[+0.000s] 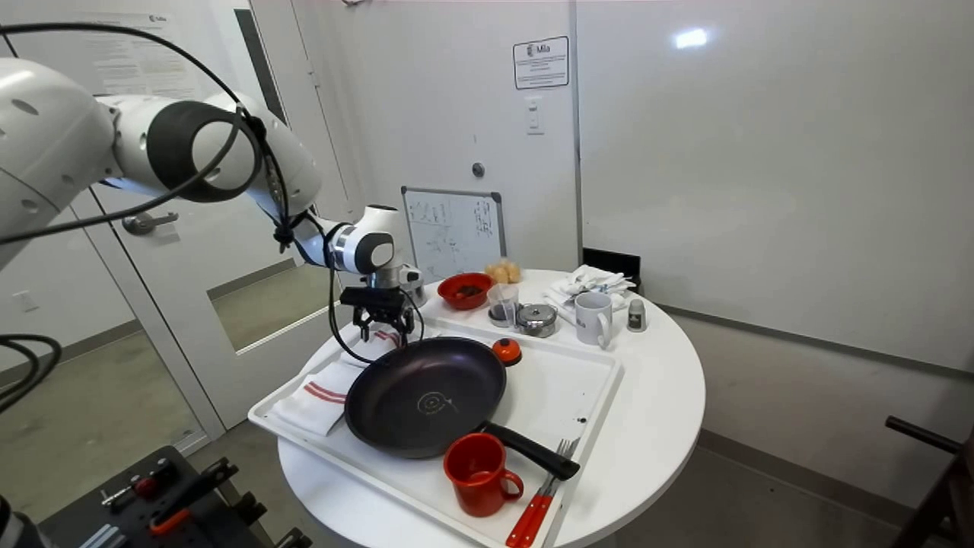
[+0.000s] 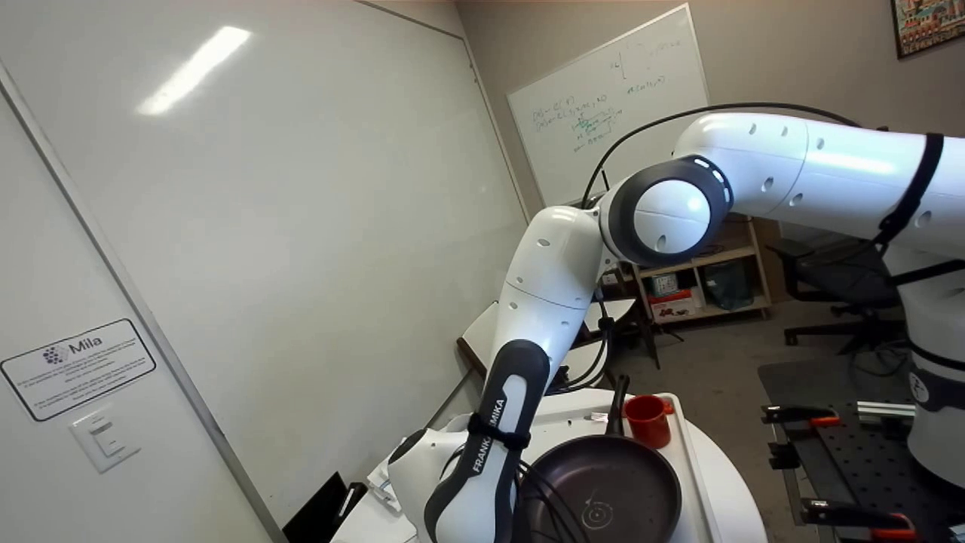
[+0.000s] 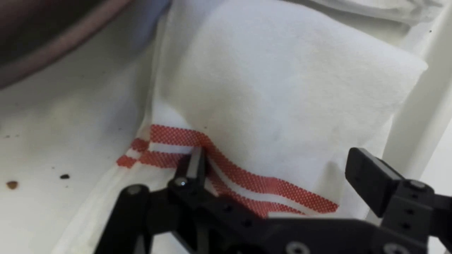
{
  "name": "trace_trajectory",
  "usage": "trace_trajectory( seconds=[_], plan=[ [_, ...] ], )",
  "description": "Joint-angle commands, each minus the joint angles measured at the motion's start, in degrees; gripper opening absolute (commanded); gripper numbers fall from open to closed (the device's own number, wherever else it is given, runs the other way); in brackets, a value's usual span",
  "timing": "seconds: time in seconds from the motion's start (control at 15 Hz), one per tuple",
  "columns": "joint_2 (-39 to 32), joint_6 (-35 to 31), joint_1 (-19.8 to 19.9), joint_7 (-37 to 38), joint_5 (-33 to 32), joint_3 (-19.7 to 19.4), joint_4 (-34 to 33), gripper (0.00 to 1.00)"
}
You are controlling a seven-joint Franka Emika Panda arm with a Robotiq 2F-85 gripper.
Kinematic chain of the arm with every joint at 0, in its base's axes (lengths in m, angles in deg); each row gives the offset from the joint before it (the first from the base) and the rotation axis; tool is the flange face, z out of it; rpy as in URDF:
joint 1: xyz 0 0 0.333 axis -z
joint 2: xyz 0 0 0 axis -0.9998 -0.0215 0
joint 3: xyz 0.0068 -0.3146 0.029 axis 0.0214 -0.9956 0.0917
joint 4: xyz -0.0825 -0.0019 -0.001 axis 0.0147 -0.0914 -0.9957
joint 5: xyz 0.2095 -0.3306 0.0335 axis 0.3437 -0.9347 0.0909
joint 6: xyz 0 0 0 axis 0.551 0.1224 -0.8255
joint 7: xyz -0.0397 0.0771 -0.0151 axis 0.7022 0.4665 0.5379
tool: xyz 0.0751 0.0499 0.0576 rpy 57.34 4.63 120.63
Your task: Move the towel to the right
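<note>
The towel [image 1: 323,394] is a white cloth with red stripes, lying on the white tray beside the black frying pan [image 1: 434,380]. White striped cloth also lies under my gripper [image 1: 384,336]; I cannot tell if it is the same piece. In the wrist view the towel [image 3: 282,91] lies below my jaws, its double red stripe running between them. My gripper [image 3: 277,158] is open. Its left fingertip is over the striped part, where the cloth bends; its right fingertip is over the towel's right side, near the tray rim. Gripper and towel are out of frame in an exterior view.
The pan also shows in an exterior view [image 2: 603,490] and at the wrist view's upper left [image 3: 35,38]. The tray [image 1: 609,380] also holds a red mug [image 1: 475,476], a fork [image 1: 559,460] and an orange-topped item [image 1: 507,351]. A red bowl [image 1: 466,291] and grey mug [image 1: 592,318] stand behind.
</note>
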Motion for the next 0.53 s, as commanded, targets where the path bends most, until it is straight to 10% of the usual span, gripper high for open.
trace_trajectory(
  seconds=[0.0,0.4,0.47],
  plan=[
    [0.9,-0.4,-2.8,4.9,-3.6,-3.6,1.2,1.00],
    [1.2,-0.2,-4.9,9.6,-7.2,-5.9,1.9,1.00],
    [1.1,-0.4,-4.8,9.7,-7.1,-5.7,1.9,0.88]
  ],
)
